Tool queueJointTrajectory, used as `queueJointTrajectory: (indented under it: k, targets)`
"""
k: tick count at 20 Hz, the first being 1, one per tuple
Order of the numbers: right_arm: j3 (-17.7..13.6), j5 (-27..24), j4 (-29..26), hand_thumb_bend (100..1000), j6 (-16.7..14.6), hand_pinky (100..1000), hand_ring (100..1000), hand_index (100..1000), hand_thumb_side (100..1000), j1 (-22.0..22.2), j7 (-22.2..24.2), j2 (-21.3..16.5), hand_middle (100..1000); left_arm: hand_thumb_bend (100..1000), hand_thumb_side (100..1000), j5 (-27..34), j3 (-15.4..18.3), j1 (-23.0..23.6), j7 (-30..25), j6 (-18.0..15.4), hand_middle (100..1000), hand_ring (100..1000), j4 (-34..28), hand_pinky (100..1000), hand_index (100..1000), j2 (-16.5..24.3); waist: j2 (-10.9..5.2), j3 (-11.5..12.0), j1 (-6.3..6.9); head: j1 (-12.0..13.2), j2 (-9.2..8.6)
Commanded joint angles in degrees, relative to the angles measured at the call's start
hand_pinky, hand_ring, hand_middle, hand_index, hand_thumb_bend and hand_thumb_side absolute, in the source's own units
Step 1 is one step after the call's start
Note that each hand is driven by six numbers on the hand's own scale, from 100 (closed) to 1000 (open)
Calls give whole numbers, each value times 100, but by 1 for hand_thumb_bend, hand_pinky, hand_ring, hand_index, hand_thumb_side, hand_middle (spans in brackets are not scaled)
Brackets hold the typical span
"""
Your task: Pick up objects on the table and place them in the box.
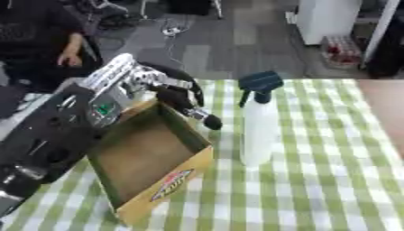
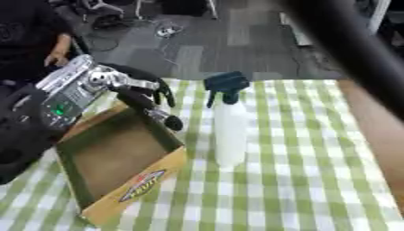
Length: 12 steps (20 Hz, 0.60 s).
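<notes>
A white spray bottle (image 1: pixel 259 131) with a dark trigger head stands upright on the green-checked tablecloth (image 1: pixel 331 180) — just right of the left hand (image 1: pixel 177 97), whose curled fingers hold nothing, above the open cardboard box (image 1: pixel 150 158)'s far corner.

Even, soft indoor light; both views are blurred throughout. The spray bottle (image 1: pixel 259 126) casts only a faint shadow at its base; beyond it the floor lies dimmer
</notes>
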Motion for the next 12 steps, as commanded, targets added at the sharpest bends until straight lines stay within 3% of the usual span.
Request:
queueJointTrajectory:
  k: [1, 5, 6, 12]
  targets:
    - [-6, -37, -77, 364, -16, 603, 729, 853, 1000, -84, 26, -131, 765, 904, 935, -113, 44, -160, 51, -138, 883, 837, 188, 877, 867, -26, -50, -14, -19, 97, -59]
    - [-1, -72, -77, 364, -8, 604, 729, 853, 1000, -115, 47, -126, 765, 944, 875, -161, -24, -198, 208, -410, 879, 832, 398, 888, 881, -118, -43, -45, -15, 116, -61]
    - [0, -81, -77, 364, -7, 604, 729, 853, 1000, -122, 52, -126, 765, 964, 810, -185, -43, -209, 239, -474, 883, 835, 430, 898, 886, -137, -42, -52, -13, 122, -60]
    - [55, -164, -77, 364, 16, 604, 729, 853, 1000, -178, 122, -122, 765, 1000, 773, -319, -155, -286, 465, -830, 887, 841, 536, 917, 881, -282, -40, -110, -7, 141, -97]
